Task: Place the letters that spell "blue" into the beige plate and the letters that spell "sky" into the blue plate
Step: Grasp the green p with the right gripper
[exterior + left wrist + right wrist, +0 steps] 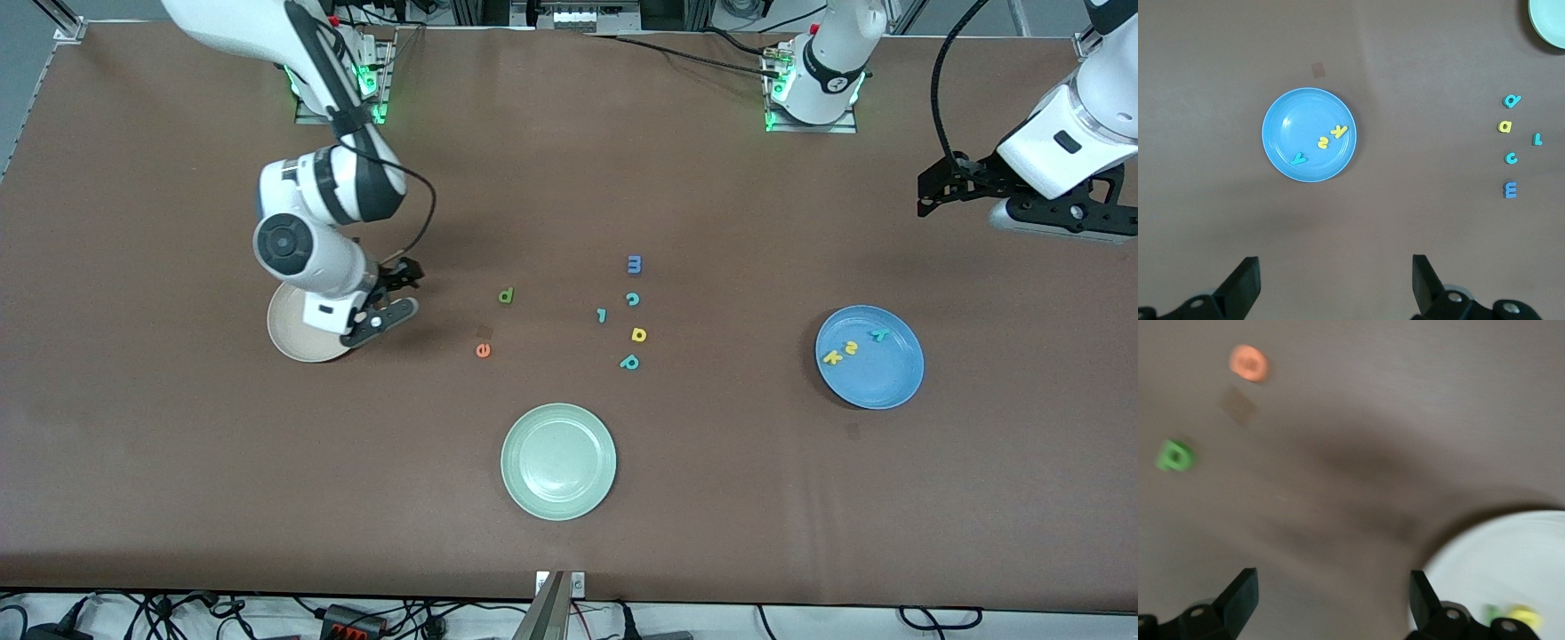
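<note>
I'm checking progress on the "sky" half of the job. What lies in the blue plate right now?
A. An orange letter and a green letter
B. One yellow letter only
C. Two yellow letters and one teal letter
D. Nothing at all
C: the blue plate holds the yellow k, the yellow s and the teal y, seen in both the front and left wrist views.

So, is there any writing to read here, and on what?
"m": blue foam letter on the table.
"c": teal foam letter on the table.
"e": orange foam letter on the table.
"k", "s", "y": foam letters in the blue plate.
No printed labels or numbers.
</note>
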`<state>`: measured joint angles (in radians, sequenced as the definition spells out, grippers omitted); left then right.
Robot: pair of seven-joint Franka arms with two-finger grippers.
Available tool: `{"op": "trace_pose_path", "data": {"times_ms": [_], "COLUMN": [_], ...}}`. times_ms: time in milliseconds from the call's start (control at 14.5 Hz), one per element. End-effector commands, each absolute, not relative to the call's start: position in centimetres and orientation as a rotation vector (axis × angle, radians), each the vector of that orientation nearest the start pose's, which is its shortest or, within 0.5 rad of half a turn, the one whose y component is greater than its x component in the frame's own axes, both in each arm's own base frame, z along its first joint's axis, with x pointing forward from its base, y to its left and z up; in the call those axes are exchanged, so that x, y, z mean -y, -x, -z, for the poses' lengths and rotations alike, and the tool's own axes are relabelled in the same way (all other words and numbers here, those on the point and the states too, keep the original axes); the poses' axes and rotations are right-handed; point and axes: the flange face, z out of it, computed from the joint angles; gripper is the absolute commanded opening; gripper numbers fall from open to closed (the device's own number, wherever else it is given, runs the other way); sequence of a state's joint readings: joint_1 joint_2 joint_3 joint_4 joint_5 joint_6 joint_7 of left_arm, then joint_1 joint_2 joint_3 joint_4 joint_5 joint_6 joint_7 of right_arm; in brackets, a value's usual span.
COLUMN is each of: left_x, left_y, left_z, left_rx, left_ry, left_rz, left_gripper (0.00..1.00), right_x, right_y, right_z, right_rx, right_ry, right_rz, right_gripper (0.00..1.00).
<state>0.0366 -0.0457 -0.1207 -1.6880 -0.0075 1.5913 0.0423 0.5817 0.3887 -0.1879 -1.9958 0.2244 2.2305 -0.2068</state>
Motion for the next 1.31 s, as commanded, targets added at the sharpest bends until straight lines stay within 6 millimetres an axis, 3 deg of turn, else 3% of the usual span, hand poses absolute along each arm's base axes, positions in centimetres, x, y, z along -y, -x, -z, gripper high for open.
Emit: {"op": "trace_pose_path", "data": {"times_ms": [0, 138, 346, 553, 622, 760, 1244], "left_x": [5.0, 5.0, 5.0, 5.0, 5.0, 5.0, 5.2], "left_y": [-53.9, -53.9, -53.9, -53.9, -53.9, -53.9, -53.9], "left_z": [-60.0, -59.9, -59.9, -59.9, -59.9, -59.9, -59.9], "left_rx": [-0.23, -0.23, -0.233, -0.233, -0.233, -0.23, -0.233], "left_ry": [3.128, 3.128, 3.128, 3.128, 3.128, 3.128, 3.128], "left_rz": [-0.065, -0.068, -0.068, -0.07, -0.068, -0.07, -0.068], "left_gripper": [1.0, 1.0, 1.0, 1.0, 1.0, 1.0, 1.0], "right_x": [-28.9, -32.5, -37.2, -41.4, -41.6, -41.5, -40.8], "right_y": [-53.2, -51.9, -50.5, -50.0, -49.9, -49.9, -50.0], "right_z": [-23.9, -22.2, -21.1, -20.2, -19.8, -19.3, -17.9], "right_rx": [0.489, 0.292, -0.09, -0.285, -0.319, -0.383, -0.392], "right_ry": [3.022, 3.071, 3.1, 3.095, 3.096, 3.091, 3.112], "right_rz": [-0.184, -0.154, -0.116, -0.087, -0.089, -0.09, -0.115], "right_gripper": [1.0, 1.0, 1.0, 1.0, 1.0, 0.89, 0.63]}}
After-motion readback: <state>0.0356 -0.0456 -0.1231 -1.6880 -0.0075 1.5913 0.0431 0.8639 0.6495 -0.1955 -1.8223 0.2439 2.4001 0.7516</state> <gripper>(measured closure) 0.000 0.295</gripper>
